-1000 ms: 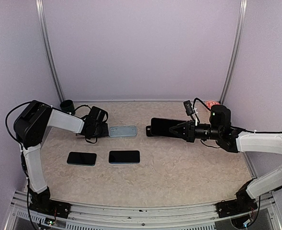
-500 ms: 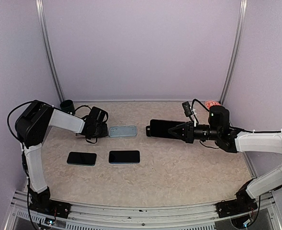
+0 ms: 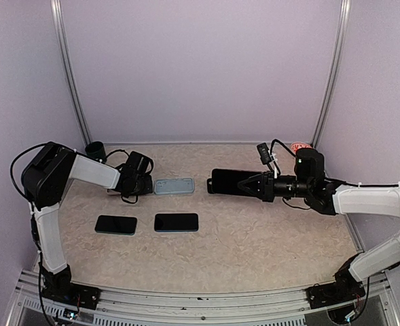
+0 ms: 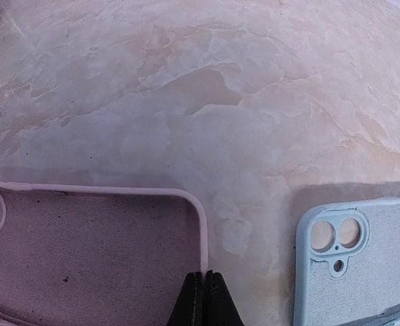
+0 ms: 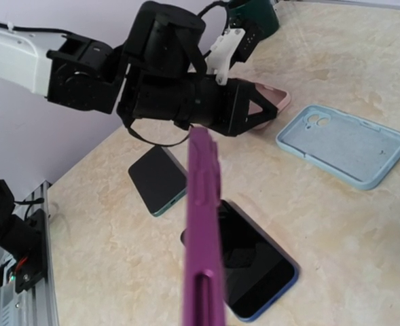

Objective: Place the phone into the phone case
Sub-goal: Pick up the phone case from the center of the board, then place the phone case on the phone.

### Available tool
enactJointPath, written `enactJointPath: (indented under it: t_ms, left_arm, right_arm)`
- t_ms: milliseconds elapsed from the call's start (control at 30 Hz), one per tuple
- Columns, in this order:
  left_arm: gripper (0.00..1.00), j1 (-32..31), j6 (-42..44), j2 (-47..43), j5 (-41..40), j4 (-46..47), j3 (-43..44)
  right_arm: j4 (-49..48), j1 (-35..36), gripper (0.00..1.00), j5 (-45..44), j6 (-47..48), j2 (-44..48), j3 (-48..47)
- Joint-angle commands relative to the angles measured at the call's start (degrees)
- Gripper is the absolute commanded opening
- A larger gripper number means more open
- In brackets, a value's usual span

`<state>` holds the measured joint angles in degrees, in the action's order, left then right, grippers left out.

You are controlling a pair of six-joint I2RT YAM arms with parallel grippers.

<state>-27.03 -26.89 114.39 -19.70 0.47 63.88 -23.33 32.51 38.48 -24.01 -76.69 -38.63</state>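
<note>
A: Right hand (image 3: 252, 183)?
B: Clamped on the purple phone (image 5: 203, 224), up off the bench (image 3: 254, 238), well right of the blue case (image 3: 174, 185).
A: Left hand (image 4: 204, 293)?
B: Fingers pressed together, low at the pink case (image 4: 84, 251) rim, blue case just beside. Teal-edged phone (image 3: 115, 224) and blue-edged phone (image 3: 176, 222) lie flat nearer the bases.

Lilac walls (image 3: 200, 68) — beige marbled tabletop (image 3: 254, 238).
</note>
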Motion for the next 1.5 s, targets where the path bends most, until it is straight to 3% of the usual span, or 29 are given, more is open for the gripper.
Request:
enactJointPath:
  t_ms: [0, 400, 1000, 1467]
  left_arm:
    - [0.0, 0.4, -1.3, -1.0, 0.5, -1.6, -2.1]
    - [0.0, -2.5, -5.2, -13.4, 0.0, -1.1, -7.6]
    - [0.0, -21.7, -15.6, -24.0, -1.8, -5.0, -12.6]
    - [0.0, -32.2, -19.5, -18.6, 0.2, -5.3, -8.3]
  right_arm:
    - [-1.8, 0.7, 0.0, 0.5, 0.6, -0.1, -2.6]
    - [-1.0, 1.0, 0.0, 0.1, 1.1, -0.3, -3.2]
    - [-2.3, 1.1, 0.0, -1.1, 1.2, 1.1, -0.9]
    - [-3.0, 1.1, 0.0, -2.0, 1.1, 2.2, 0.6]
